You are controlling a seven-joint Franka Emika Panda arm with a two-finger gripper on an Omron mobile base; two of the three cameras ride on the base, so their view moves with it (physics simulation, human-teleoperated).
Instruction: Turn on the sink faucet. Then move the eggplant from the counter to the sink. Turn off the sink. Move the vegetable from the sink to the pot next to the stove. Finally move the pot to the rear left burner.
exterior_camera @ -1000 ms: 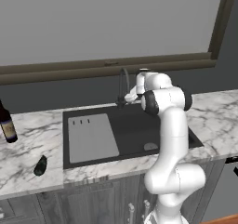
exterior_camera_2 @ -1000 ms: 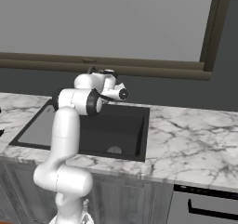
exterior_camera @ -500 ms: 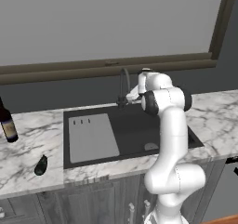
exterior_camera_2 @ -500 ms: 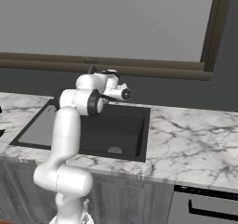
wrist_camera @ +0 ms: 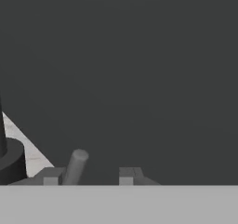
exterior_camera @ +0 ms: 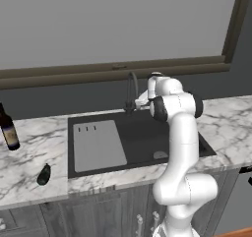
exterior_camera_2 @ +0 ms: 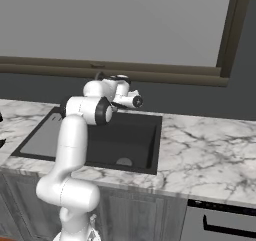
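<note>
The dark gooseneck faucet (exterior_camera: 132, 89) rises behind the black sink (exterior_camera: 147, 133). My gripper (exterior_camera: 134, 103) is low at the faucet's base; in the right base view the arm hides its fingers. In the hand view my gripper (wrist_camera: 89, 175) is open, and the faucet's grey handle lever (wrist_camera: 76, 166) stands between the two fingertips (wrist_camera: 51, 175), close to the left one. The faucet's dark base (wrist_camera: 9, 160) is at that view's left edge. The dark eggplant (exterior_camera: 44, 174) lies on the marble counter (exterior_camera: 29, 157), left of the sink near the front edge.
A dark bottle (exterior_camera: 9, 130) stands on the counter at the far left. A grey drainboard (exterior_camera: 98, 145) fills the sink's left half. The marble counter (exterior_camera_2: 210, 150) runs on to the right of the sink basin (exterior_camera_2: 125, 140). A window sill runs behind the faucet.
The hand has shifted slightly to the right in the right base view while staying at the faucet's base. Eggplant and bottle have not moved.
</note>
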